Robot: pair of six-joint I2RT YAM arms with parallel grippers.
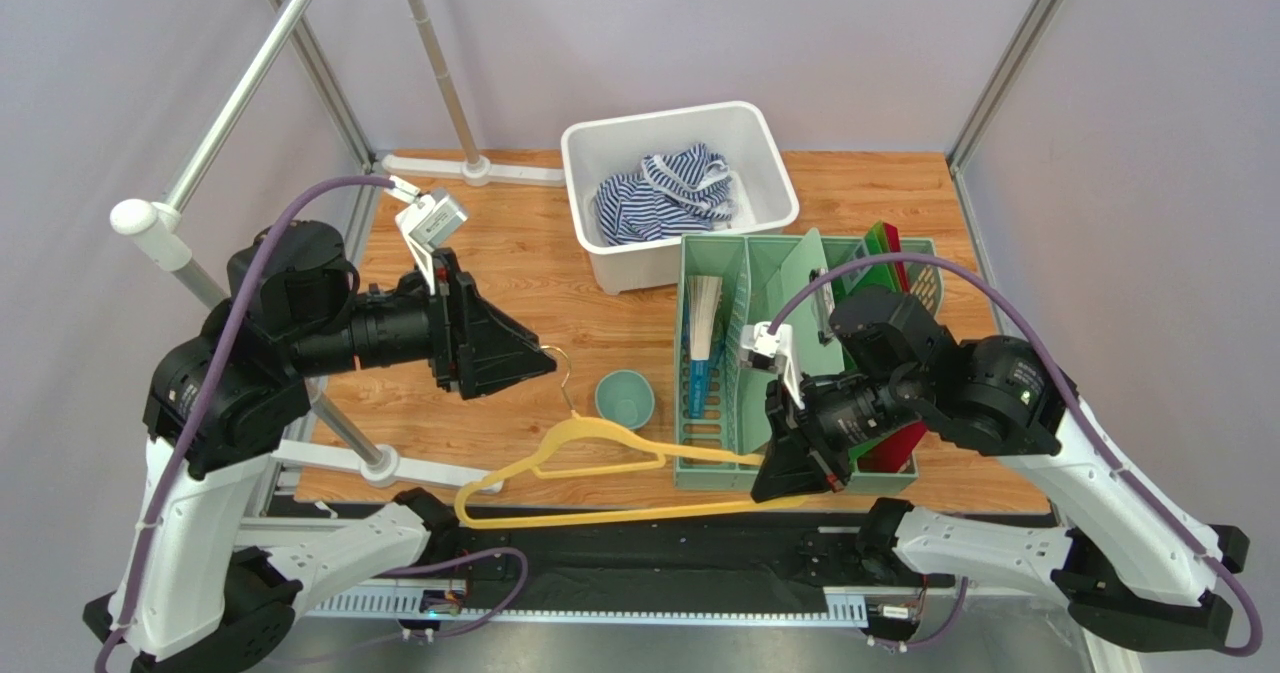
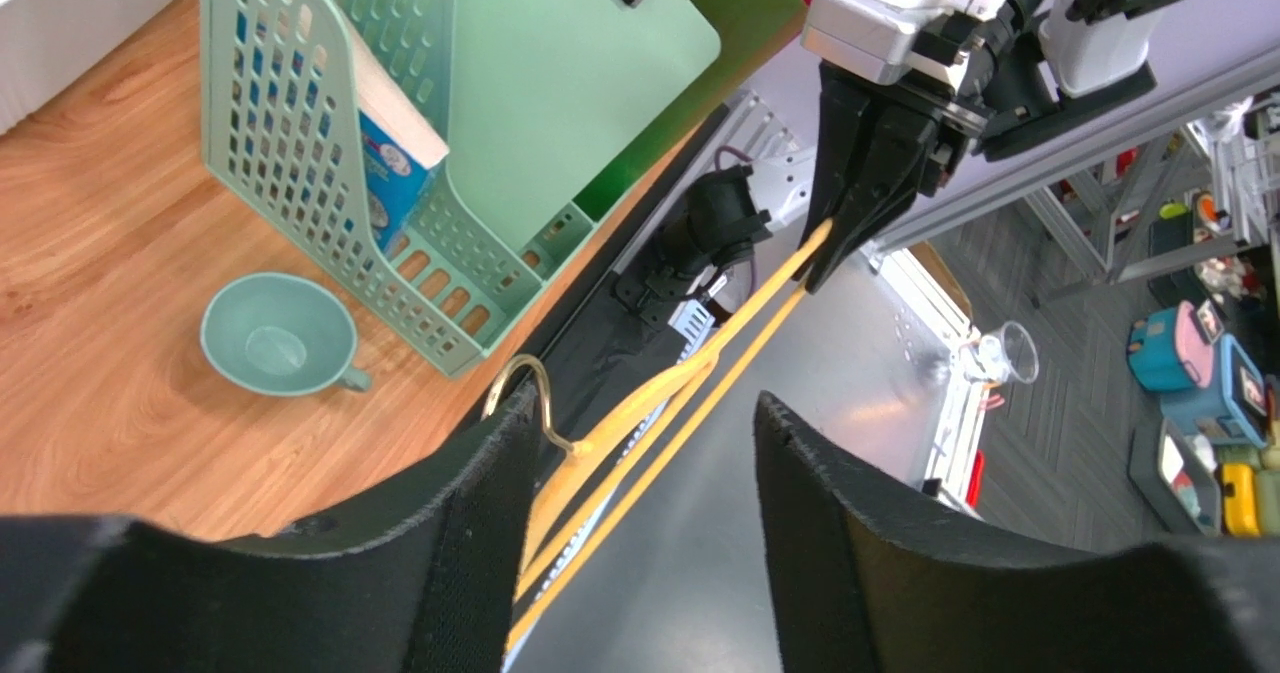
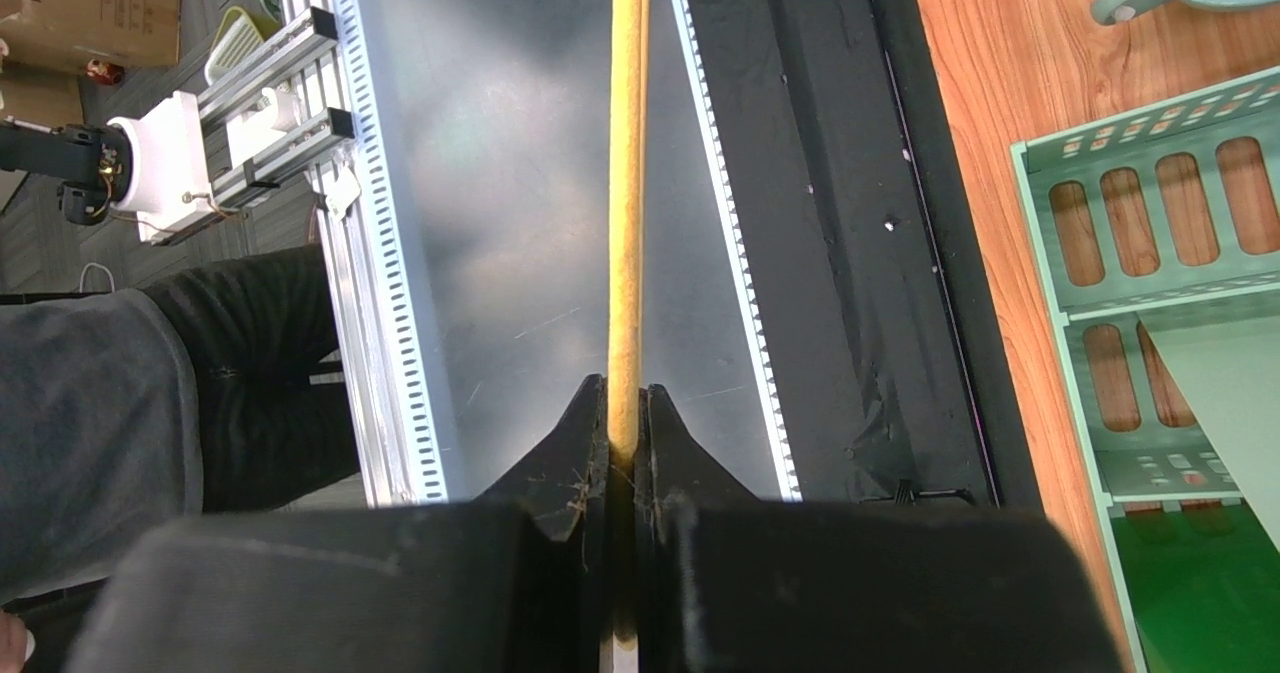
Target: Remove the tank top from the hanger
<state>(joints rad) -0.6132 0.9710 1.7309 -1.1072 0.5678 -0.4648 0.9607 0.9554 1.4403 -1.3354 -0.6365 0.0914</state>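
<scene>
The right gripper [image 3: 627, 403] is closed tight on one thin tip of the hanger [image 1: 601, 456], and that is its only hold. The rest of the yellow frame reaches away from the jaws towards the left gripper [image 2: 646, 418]. With such a small pinch on a long lever, the hanger could twist or slide out. It lies partly past the table's near edge, over the arm bases, so if it slips it would likely drop there rather than onto the wood.

The left gripper is partly open and holds nothing. The hanger's shoulders pass outside its fingers, below and to the near side of them, and the metal hook sits just beside one fingertip. I cannot tell whether they touch. If either arm moves sideways the hook could catch on that finger and wrench the hanger from the right jaws. The cup [image 1: 624, 399] sits just beyond the hook and could be knocked by a swing.

The hanger is bare, with no cloth on it. The tank top [image 1: 661, 193] lies well apart from both grippers, far ahead of them in the bin [image 1: 759, 148]. It is a crumpled heap of navy and white stripes with white edging showing, so the removal looks done.
</scene>
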